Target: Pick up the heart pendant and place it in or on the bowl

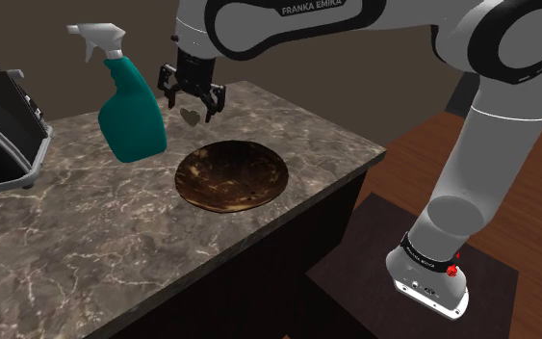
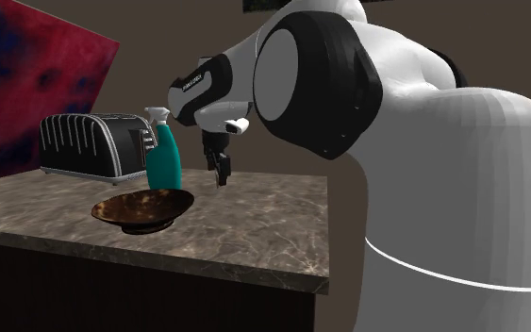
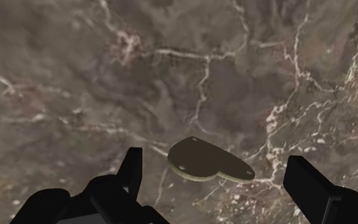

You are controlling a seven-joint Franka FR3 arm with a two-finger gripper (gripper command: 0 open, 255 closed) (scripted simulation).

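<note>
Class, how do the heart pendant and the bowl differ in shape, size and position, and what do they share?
The heart pendant is small and flat; the bowl is far larger and round. The pendant is dull tan; the bowl is mottled dark brown. The pendant lies under the open gripper; the bowl sits apart. Both rest on the counter.

We see a brown marble counter (image 1: 86,241), reddish wooden floor (image 1: 423,144), dull brown walls (image 2: 150,57) and a red-and-blue painting (image 2: 27,85).

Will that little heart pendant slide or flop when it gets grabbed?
The heart pendant looks thin and flat on the countertop, so probably light and awkward to pinch. It seems one stiff piece, unlikely to flop or roll.
</note>
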